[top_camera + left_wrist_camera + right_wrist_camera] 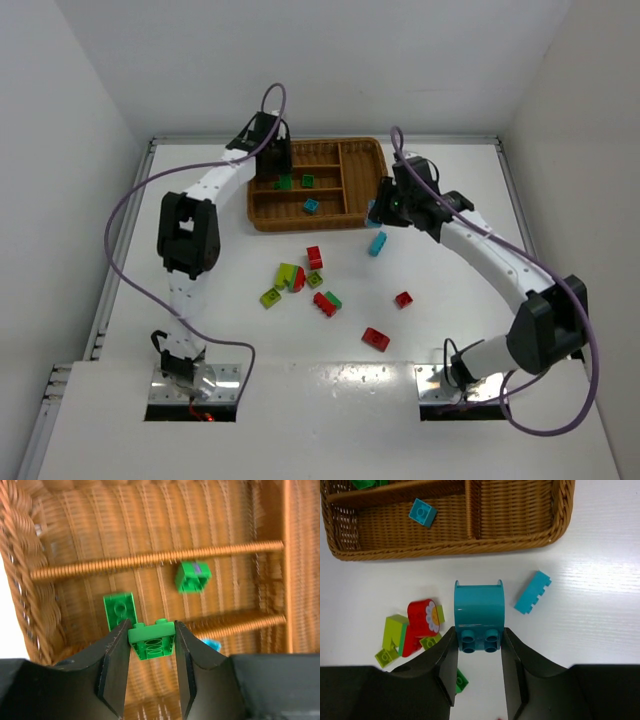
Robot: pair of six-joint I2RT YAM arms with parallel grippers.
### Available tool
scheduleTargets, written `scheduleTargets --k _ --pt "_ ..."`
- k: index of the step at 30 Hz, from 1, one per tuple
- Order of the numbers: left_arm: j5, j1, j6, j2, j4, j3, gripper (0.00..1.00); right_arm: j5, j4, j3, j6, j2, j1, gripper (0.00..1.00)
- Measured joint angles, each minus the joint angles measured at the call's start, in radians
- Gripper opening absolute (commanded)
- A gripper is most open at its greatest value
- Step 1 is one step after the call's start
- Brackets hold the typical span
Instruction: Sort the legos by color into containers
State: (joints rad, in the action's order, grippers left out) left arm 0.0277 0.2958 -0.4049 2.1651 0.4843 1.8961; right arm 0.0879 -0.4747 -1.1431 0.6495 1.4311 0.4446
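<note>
Mid-desk: loose legos [300, 278]. The right gripper [479, 645] pinches a teal brick [479, 611] short of the near rim of the tray [262, 217]; early release would land it outside. Toward the far edge, the left gripper [150, 630] pinches a green brick [152, 642] over the green slot [155, 587]; it may bounce across a divider [150, 558].

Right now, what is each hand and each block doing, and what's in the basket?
Left hand: shut on a green brick, over the tray.
Right hand: shut on a teal brick, over the table beside the tray.
Tray: upright, holding two green bricks in one slot, one cyan brick in another.
Other bricks: loose on the table.
</note>
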Motion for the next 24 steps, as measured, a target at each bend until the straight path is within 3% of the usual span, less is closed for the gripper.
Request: scheduleTargets --k 2,3,4,5,6,7,14,17,24 --pt "0.018 0.000 -0.001 0.043 0.000 0.046 0.00 0.006 0.000 -0.027 -0.009 0.025 0.004 0.20" --pt "0.026 0.000 -0.004 0.064 0.002 0.072 0.06 0.005 0.001 -0.040 -0.015 0.040 0.005 0.20" --pt "0.033 0.000 -0.007 0.083 0.002 0.098 0.30 0.003 0.002 -0.052 -0.020 0.056 0.007 0.20" --pt "0.037 0.000 -0.008 0.097 0.002 0.116 0.45 -0.003 0.002 -0.066 -0.023 0.074 0.010 0.20" --pt "0.039 0.000 -0.010 0.106 0.003 0.126 0.68 -0.014 0.002 -0.086 -0.027 0.099 0.010 0.20" --pt "0.039 0.000 -0.009 0.109 0.006 0.129 0.75 -0.021 0.004 -0.106 -0.030 0.124 0.010 0.20" --pt "0.039 0.000 -0.006 0.098 0.046 0.135 0.90 -0.097 0.057 -0.269 -0.045 0.319 0.036 0.20" --pt "0.040 0.000 -0.004 0.048 0.071 0.104 0.90 -0.119 0.083 -0.342 -0.044 0.402 0.062 0.21" --pt "0.131 -0.008 -0.098 -0.336 0.103 -0.216 0.95 -0.130 0.118 -0.538 -0.046 0.613 0.119 0.23"
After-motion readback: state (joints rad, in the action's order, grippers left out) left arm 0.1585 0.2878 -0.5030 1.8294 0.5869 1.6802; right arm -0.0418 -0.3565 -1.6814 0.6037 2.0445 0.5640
